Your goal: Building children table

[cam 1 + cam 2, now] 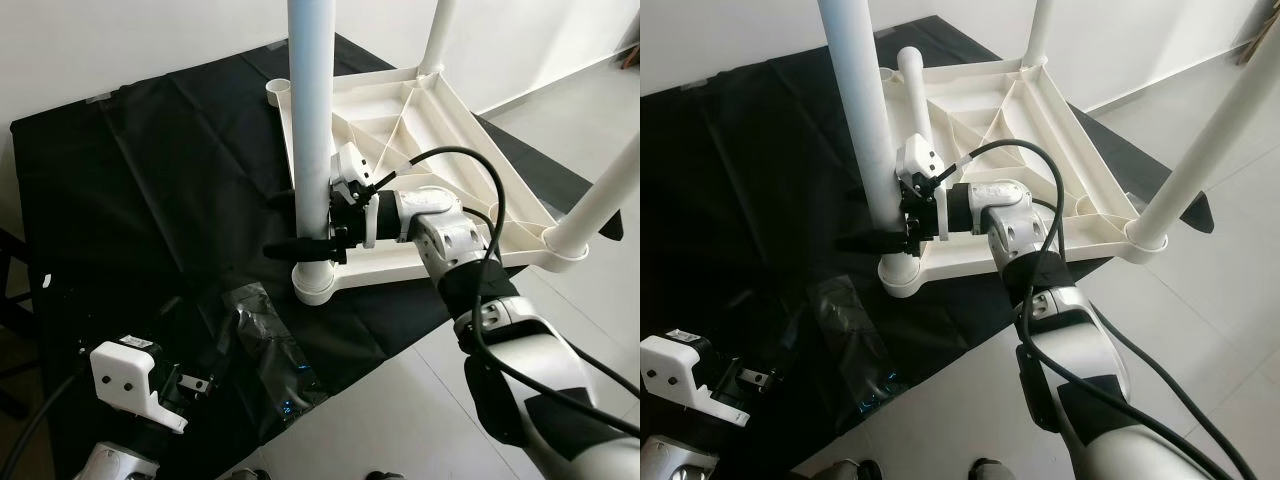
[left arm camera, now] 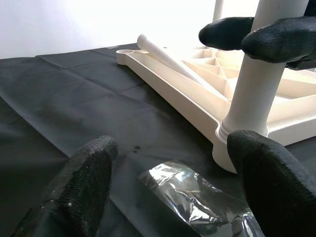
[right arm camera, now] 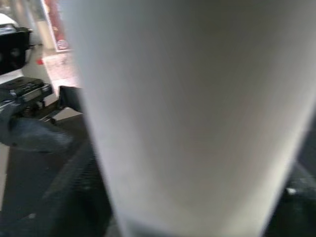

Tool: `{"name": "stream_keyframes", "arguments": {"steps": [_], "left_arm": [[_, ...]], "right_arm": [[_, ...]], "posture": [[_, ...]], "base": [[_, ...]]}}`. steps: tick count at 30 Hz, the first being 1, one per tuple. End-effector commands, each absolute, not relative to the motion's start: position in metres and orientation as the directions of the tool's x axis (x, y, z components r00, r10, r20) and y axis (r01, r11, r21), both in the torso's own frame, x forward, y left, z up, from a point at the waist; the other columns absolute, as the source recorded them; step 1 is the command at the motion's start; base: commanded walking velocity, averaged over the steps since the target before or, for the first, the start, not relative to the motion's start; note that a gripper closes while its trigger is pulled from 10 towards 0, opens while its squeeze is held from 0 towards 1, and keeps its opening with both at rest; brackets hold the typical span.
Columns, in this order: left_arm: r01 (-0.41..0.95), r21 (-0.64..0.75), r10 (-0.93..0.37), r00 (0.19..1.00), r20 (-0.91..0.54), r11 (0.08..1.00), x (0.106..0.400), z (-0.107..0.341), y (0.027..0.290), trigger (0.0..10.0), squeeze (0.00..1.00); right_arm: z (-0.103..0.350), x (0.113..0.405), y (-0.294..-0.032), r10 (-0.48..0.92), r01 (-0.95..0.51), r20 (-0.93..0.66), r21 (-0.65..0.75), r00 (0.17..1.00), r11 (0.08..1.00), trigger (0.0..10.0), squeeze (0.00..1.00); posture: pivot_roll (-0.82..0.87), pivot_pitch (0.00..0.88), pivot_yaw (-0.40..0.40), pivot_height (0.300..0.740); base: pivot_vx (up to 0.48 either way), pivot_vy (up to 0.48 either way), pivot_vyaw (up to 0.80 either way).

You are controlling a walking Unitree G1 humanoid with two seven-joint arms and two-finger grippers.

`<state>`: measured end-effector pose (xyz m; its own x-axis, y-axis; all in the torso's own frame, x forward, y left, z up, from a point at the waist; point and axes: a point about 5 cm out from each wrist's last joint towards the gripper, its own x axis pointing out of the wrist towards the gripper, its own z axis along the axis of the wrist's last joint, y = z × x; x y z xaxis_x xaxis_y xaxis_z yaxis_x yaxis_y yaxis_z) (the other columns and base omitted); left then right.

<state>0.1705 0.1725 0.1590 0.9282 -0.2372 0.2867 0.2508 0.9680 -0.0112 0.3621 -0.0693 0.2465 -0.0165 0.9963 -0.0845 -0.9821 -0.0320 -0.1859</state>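
A white children's table [image 1: 400, 130] lies upside down on a black cloth. Three white legs stand upright in its corner sockets. My right gripper [image 1: 300, 225] is shut on the near-left leg [image 1: 312, 120], just above its socket [image 1: 318, 280]; its black fingers [image 2: 281, 39] wrap the tube. The right wrist view has that leg [image 3: 187, 118] pressed up close. A fourth leg [image 2: 165, 54] lies loose on the table's underside beside the empty far-left socket [image 1: 280, 90]. My left gripper [image 1: 190, 385] hovers low over the cloth at the near left, open and holding nothing.
A crumpled clear plastic wrapper [image 1: 265, 350] lies on the black cloth [image 1: 130, 180] between my left gripper and the table. Pale tiled floor [image 1: 400, 400] lies in front and to the right. A white wall stands behind.
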Motion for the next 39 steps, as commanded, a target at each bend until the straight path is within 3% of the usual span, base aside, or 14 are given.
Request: {"name": "stream_keyframes", "arguments": {"steps": [1,14,16,18,20,21,22,24,25,28,33,34,35,39], "left_arm": [[0.247,-0.006,-0.236,0.932,0.274,0.969,0.168,0.159,0.173,10.0,0.00],[0.248,-0.010,-0.235,0.932,0.276,0.969,0.170,0.158,0.172,10.0,0.00],[0.248,-0.013,-0.235,0.931,0.279,0.969,0.171,0.157,0.172,10.0,0.00],[0.248,-0.013,-0.235,0.931,0.279,0.969,0.171,0.157,0.172,10.0,0.00],[0.251,-0.015,-0.237,0.931,0.279,0.968,0.171,0.156,0.171,10.0,0.00],[0.251,-0.015,-0.237,0.931,0.279,0.968,0.171,0.156,0.171,10.0,0.00],[0.252,-0.015,-0.238,0.930,0.279,0.968,0.172,0.156,0.172,10.0,0.00],[0.252,-0.015,-0.238,0.930,0.279,0.968,0.172,0.156,0.172,10.0,0.00],[0.250,-0.011,-0.237,0.930,0.280,0.968,0.173,0.157,0.173,10.0,0.00],[0.248,-0.007,-0.236,0.931,0.278,0.969,0.174,0.156,0.175,10.0,0.00],[0.257,-0.005,-0.246,0.930,0.274,0.966,0.175,0.155,0.174,10.0,0.00],[0.259,-0.005,-0.247,0.929,0.274,0.966,0.176,0.155,0.174,10.0,0.00],[0.258,-0.006,-0.246,0.929,0.274,0.966,0.176,0.155,0.174,10.0,0.00],[0.252,-0.008,-0.240,0.931,0.276,0.968,0.176,0.155,0.175,10.0,0.00]], "right_arm": [[0.250,0.361,-0.065,0.995,-0.978,-0.079,-0.196,-0.055,-0.070,0.0,0.00],[0.245,0.365,-0.077,0.999,-0.976,-0.050,-0.216,-0.006,-0.017,0.0,0.00],[0.239,0.366,-0.094,0.989,-0.956,-0.033,-0.260,0.146,0.132,0.0,0.00],[0.239,0.366,-0.094,0.989,-0.956,-0.033,-0.260,0.146,0.132,0.0,0.00],[0.228,0.367,-0.105,0.909,-0.878,-0.005,-0.263,0.416,0.400,0.0,0.00],[0.228,0.367,-0.105,0.909,-0.878,-0.005,-0.263,0.416,0.400,0.0,0.00],[0.217,0.365,-0.104,0.778,-0.739,-0.008,-0.317,0.629,0.594,0.0,0.00],[0.217,0.365,-0.104,0.778,-0.739,-0.008,-0.317,0.629,0.594,0.0,0.00],[0.185,0.320,-0.079,0.525,-0.506,0.023,-0.233,0.851,0.830,0.0,0.00],[0.178,0.295,-0.062,0.471,-0.455,0.034,-0.202,0.882,0.867,0.0,0.00],[0.179,0.298,-0.045,0.534,-0.514,0.048,-0.206,0.844,0.832,0.0,0.00],[0.178,0.299,-0.044,0.546,-0.529,0.036,-0.198,0.837,0.825,6.0,0.00],[0.177,0.300,-0.043,0.559,-0.545,0.025,-0.190,0.829,0.817,10.0,0.00],[0.178,0.301,-0.044,0.584,-0.572,0.000,-0.200,0.812,0.796,10.0,0.00]], "posture": [[0.10,0.226,0.006,0.740],[0.08,0.210,0.008,0.740],[0.07,0.206,0.009,0.740],[0.07,0.206,0.009,0.740],[0.07,0.205,0.005,0.740],[0.07,0.205,0.005,0.740],[0.07,0.205,-0.002,0.740],[0.07,0.205,-0.002,0.740],[0.09,0.208,0.020,0.740],[0.07,0.189,0.031,0.740],[0.08,0.182,0.021,0.740],[0.08,0.186,0.021,0.740],[0.08,0.188,0.021,0.740],[0.07,0.188,0.022,0.740]], "base": [[0.000,0.000,0.00],[0.000,0.000,0.00],[0.000,0.000,0.00],[0.000,0.000,0.00],[0.000,0.000,0.00],[0.000,0.000,0.00],[0.000,0.000,0.00],[0.000,0.000,0.00],[0.000,0.000,0.00],[0.000,0.000,0.00],[0.000,0.000,0.00],[0.000,0.000,0.00],[0.000,0.000,0.00],[0.000,0.000,0.00]]}}
